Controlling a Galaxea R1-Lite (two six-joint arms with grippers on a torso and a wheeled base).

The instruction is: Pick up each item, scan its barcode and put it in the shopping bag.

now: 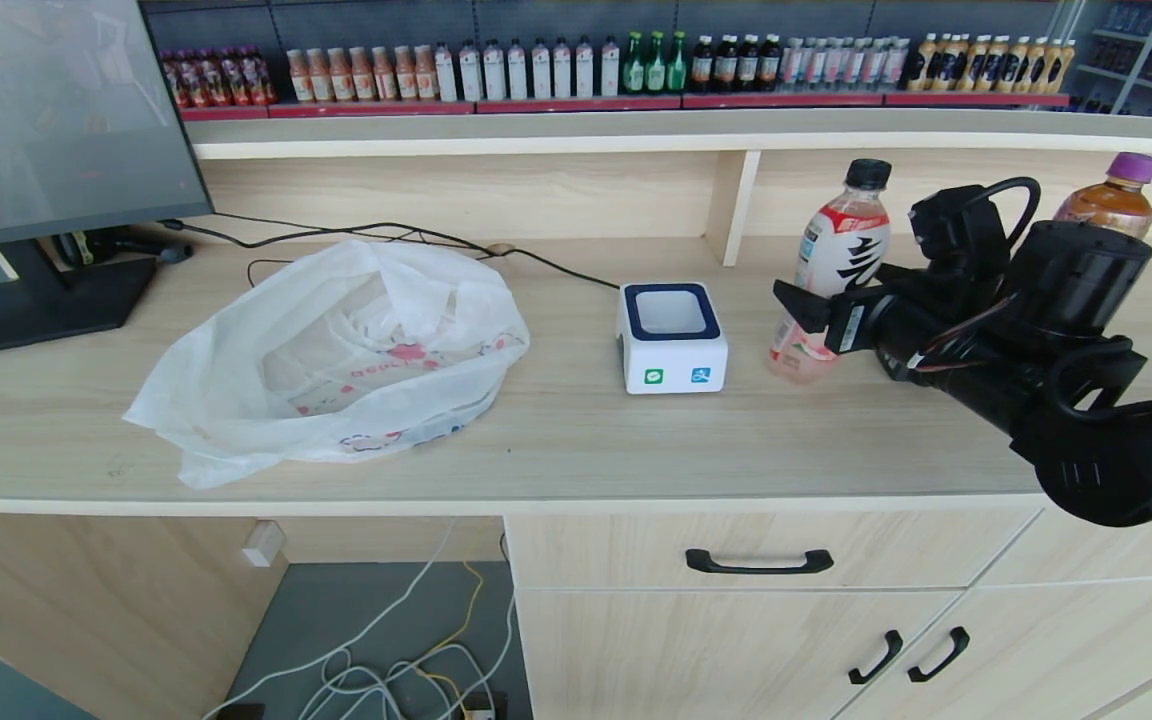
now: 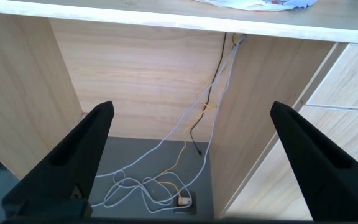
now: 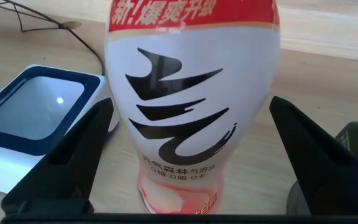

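Before the Lift: Grasp on the Drink Bottle to Be Secured

While the clear plastic drink bottle with the black cap and white-and-red label (image 1: 829, 270) stands upright on the pale wood worktop (image 1: 576, 440), just beside the white box scanner with the blue-rimmed window (image 1: 671, 335) and on its right, the step in hand is judged to be the closing of the grasp. The right end effector (image 3: 191, 106) is set with its fingers apart, one on either side of the bottle's body at label height. A gap is seen on each side, so nothing is clamped yet.

Recommendations are recorded as follows:

- The fingers should be closed evenly, so that the bottle is not pushed sideways into the scanner.
- The grip should be taken on the wider labelled section, where the thin plastic is expected to yield a little yet hold.
- The bottle should be raised straight up before it is carried across.
- No barcode can be made out on the label faces shown, so a turn of the wrist over the scanner window may be required.

The crumpled white plastic shopping bag (image 1: 336, 355) lies open-mouthed, well apart on the far side of the scanner. The left end effector (image 2: 188, 115) is held with its fingers apart below the worktop edge. An amber bottle with a purple cap (image 1: 1116, 200) stands behind the right arm.
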